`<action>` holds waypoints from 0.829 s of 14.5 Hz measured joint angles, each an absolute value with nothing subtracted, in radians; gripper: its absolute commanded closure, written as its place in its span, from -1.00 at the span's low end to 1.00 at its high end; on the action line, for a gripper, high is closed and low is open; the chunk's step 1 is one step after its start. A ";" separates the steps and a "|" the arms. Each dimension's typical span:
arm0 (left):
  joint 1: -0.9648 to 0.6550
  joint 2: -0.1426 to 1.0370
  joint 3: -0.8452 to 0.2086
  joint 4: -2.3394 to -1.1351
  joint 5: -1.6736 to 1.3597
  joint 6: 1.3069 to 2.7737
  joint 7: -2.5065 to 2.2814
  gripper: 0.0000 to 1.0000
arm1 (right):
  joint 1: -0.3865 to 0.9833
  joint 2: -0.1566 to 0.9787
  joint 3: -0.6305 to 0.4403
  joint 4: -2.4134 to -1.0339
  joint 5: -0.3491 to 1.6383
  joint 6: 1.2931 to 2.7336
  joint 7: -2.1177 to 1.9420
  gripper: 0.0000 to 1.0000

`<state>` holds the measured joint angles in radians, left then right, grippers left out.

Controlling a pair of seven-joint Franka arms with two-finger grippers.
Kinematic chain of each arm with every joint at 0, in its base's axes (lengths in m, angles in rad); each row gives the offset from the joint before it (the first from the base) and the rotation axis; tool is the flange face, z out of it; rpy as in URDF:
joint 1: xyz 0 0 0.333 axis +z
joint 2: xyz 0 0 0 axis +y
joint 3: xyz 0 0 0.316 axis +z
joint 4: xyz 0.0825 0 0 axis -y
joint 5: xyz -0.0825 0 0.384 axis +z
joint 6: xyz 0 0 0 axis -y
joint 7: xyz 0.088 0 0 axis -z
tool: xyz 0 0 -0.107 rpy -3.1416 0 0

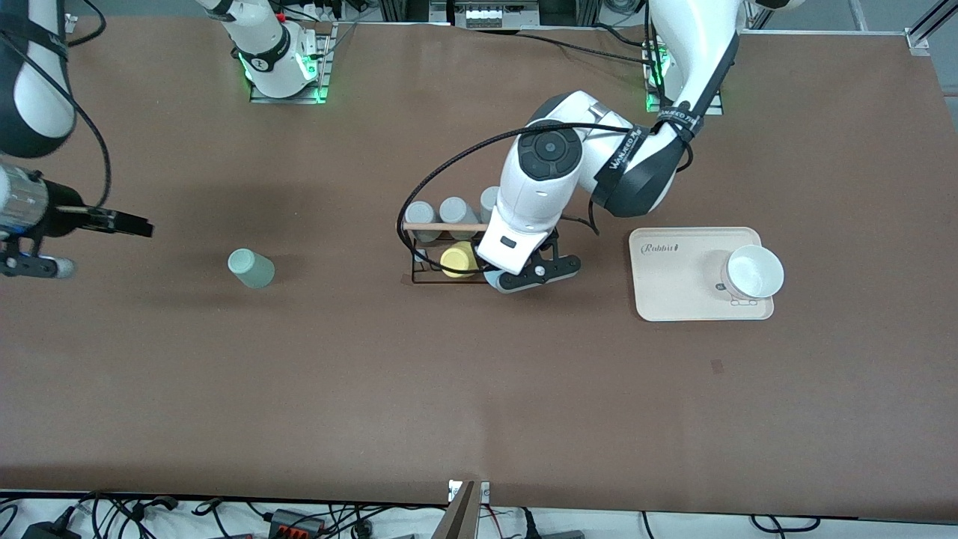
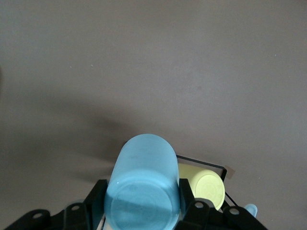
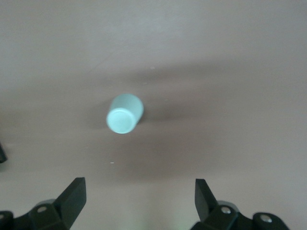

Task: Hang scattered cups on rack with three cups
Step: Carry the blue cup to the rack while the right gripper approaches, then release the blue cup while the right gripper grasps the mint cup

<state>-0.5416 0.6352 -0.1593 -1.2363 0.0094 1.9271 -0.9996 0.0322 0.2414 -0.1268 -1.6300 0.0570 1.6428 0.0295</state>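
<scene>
My left gripper (image 1: 526, 275) is shut on the light blue cup (image 2: 144, 184) and holds it at the rack's end toward the left arm, beside the yellow cup (image 1: 458, 260). A sliver of the blue cup shows under the hand in the front view (image 1: 494, 283). The rack (image 1: 419, 278) is black wire with a wooden rod (image 1: 445, 226); three grey cups (image 1: 453, 210) stand along its side farther from the front camera. The mint green cup (image 1: 251, 268) lies on the table toward the right arm's end. My right gripper (image 1: 131, 223) is open and empty over the table short of it; the mint cup also shows in the right wrist view (image 3: 124, 114).
A cream tray (image 1: 673, 284) with a white bowl (image 1: 754, 271) on it lies toward the left arm's end, beside the rack. In the left wrist view the yellow cup (image 2: 205, 188) and the rack's wire (image 2: 204, 163) sit close beside the blue cup.
</scene>
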 measured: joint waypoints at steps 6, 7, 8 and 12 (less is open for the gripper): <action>-0.564 0.641 -0.158 -1.236 0.027 1.923 -1.017 0.32 | 0.043 0.369 -0.127 -1.683 0.108 1.805 0.037 -1.00; -0.568 0.642 -0.158 -1.237 0.034 1.919 -1.017 0.32 | 0.047 0.376 -0.127 -1.706 0.119 1.836 0.042 -1.00; -0.572 0.644 -0.158 -1.237 0.038 1.917 -1.017 0.32 | 0.050 0.378 -0.127 -1.736 0.129 1.867 0.054 -1.00; -0.591 0.655 -0.158 -1.240 0.039 1.914 -1.019 0.32 | 0.105 0.372 -0.125 -1.861 0.139 1.999 0.149 -1.00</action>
<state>-0.5908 0.6553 -0.1577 -1.2402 0.0387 1.9138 -1.0193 0.1054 0.3721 -0.1247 -1.8615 0.1391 1.9990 0.1486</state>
